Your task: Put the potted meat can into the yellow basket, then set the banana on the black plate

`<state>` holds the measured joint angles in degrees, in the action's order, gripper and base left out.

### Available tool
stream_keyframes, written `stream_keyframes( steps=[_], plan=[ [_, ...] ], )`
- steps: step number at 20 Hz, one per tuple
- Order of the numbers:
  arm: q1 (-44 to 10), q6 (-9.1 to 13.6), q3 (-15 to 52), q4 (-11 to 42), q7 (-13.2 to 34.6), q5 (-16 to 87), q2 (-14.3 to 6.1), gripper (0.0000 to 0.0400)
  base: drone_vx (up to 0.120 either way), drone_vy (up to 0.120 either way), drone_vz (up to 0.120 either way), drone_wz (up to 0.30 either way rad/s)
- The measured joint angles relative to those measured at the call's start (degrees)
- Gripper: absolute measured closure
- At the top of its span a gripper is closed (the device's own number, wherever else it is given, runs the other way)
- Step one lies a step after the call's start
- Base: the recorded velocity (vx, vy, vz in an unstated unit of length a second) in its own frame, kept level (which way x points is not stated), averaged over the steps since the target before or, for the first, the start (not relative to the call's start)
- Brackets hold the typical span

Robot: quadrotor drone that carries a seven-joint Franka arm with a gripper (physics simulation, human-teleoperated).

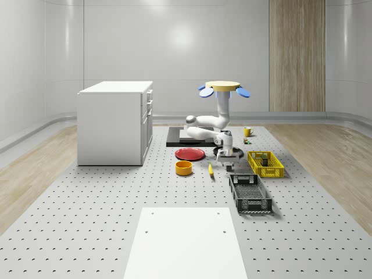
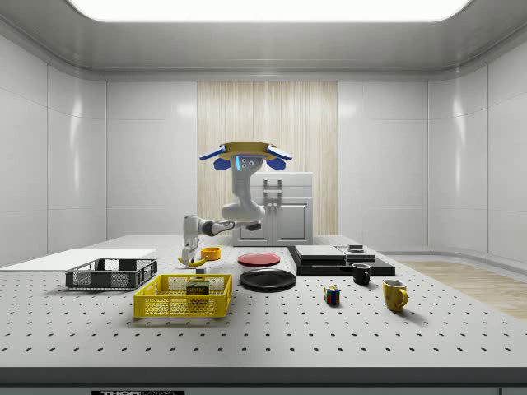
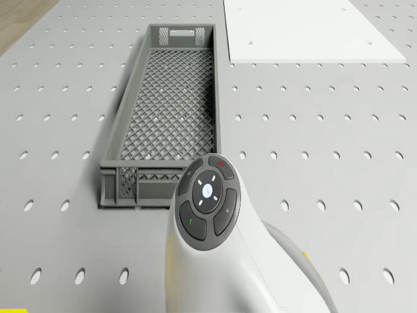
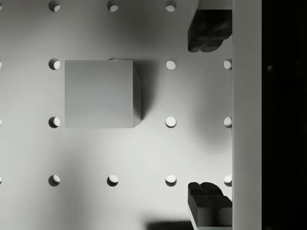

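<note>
- Potted meat can (image 2: 198, 288) sits inside yellow basket (image 2: 165, 307), upright.
- Banana (image 1: 210, 169) lies on table btw orange bowl (image 1: 184, 168) & gray crate (image 1: 250, 194); black plate (image 2: 268, 280) is apart from it.
- Your gripper (image 1: 227, 162) hangs low just beside banana, fingers (image 4: 207, 32) spread, nothing btw them.
- Drone (image 1: 224, 87) hovers above, near black tray (image 1: 183, 137).

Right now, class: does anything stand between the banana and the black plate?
Nothing visible does. In the side view, bare table separates the banana from the black plate; the yellow basket stands aside, nearer that camera. The drone hovers over the table, its open gripper hanging by the banana.
</note>
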<state>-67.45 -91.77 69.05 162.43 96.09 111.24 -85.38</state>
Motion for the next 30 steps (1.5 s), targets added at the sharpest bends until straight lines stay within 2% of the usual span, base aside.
stream_keyframes(
  steps=[7, 16, 22, 30],
  plan=[
    [-0.01, -0.03, 0.01, 0.00, 0.01, -0.02, -0.04, 0.0000, 0.000, -0.120, 0.000, 0.000],
    [-0.03, -0.07, 0.01, -0.01, 0.02, -0.03, -0.08, 0.0000, 0.080, -0.120, 0.000, 0.000],
    [-0.04, -0.09, 0.02, -0.01, 0.03, -0.04, -0.10, 0.0000, 0.000, -0.120, 0.000, 0.000],
    [-0.11, -0.27, -0.32, -0.12, 0.03, 0.26, -0.14, 0.0000, 0.000, -0.035, -0.015, 0.000]
  ],
)
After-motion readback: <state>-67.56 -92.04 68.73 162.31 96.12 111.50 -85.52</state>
